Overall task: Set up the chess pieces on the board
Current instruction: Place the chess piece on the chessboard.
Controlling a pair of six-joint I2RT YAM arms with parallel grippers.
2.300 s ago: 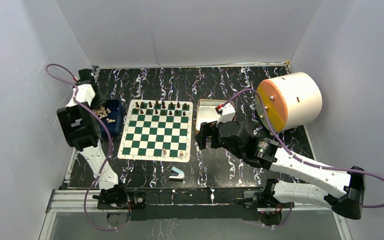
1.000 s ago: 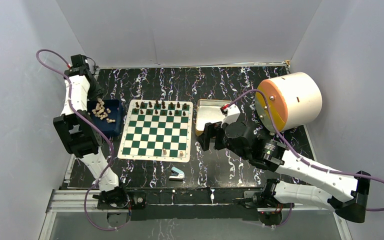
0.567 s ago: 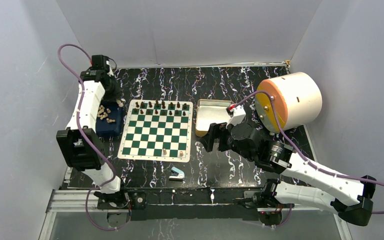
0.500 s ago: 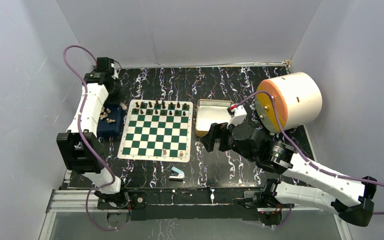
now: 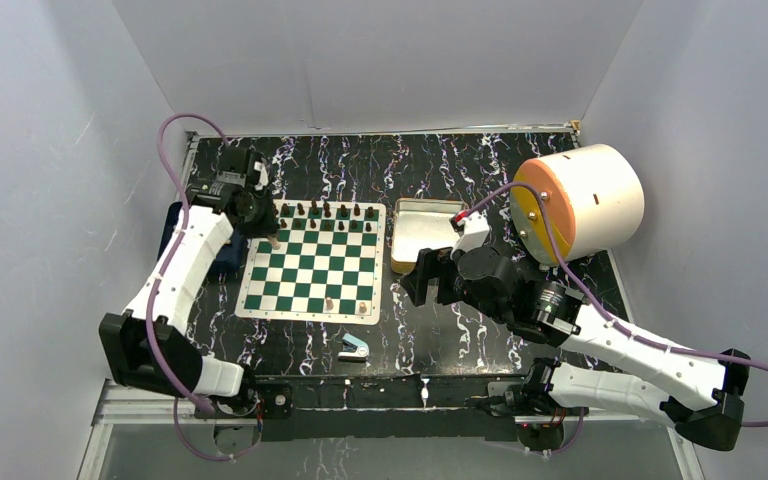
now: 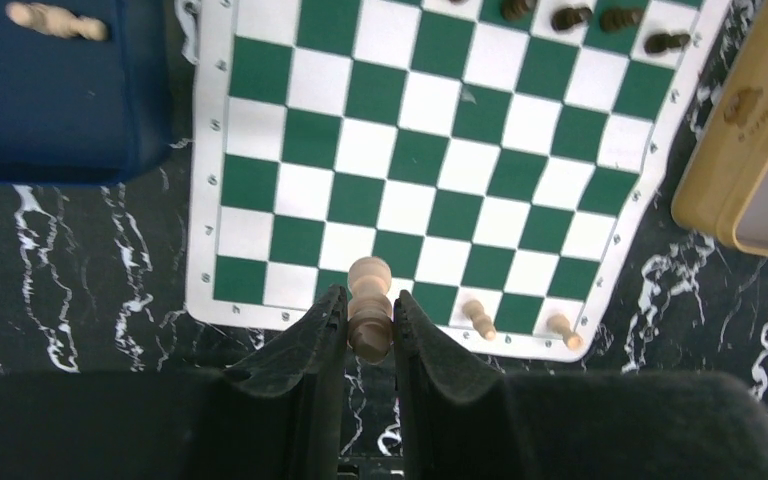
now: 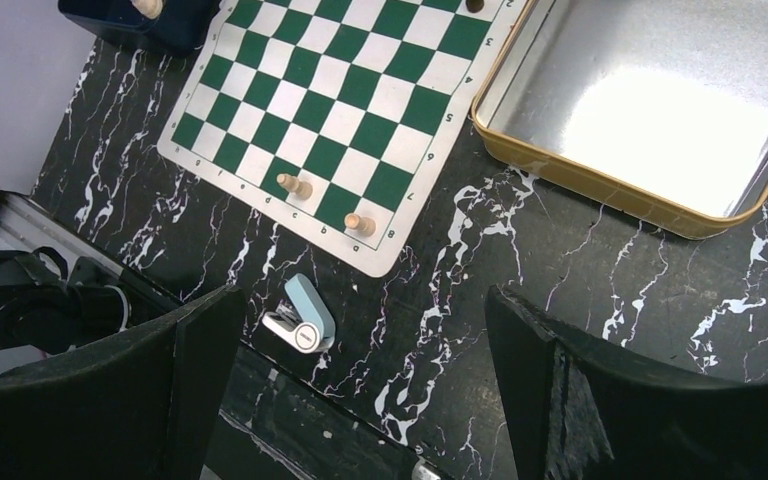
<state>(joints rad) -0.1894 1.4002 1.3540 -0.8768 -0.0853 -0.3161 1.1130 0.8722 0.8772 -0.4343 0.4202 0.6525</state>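
Chess piece first: a pale piece (image 6: 369,320) sits clamped between the closed fingers of the left hand (image 6: 370,297), its rounded head pointing away from the wrist. From above, that hand hovers over the far-left corner of the board (image 5: 310,270), just beside the row of dark pieces (image 5: 324,211) on the far edge.

Two pale pieces (image 6: 478,318) already stand on the near edge row, well apart from the hand, so I judge this one belongs at that near side. To do it well, carry it high over the squares, lower it straight down onto the middle of a free square, and loosen the grip only once the base rests flat, since a piece this small will tip easily.

Further out, the blue tray (image 6: 50,110) of spare pieces lies left of the board and the tin (image 7: 650,90) right of it. The right hand (image 7: 360,300) hangs wide open, holding nothing, over the worktop (image 7: 520,300) near the stapler (image 7: 298,312).
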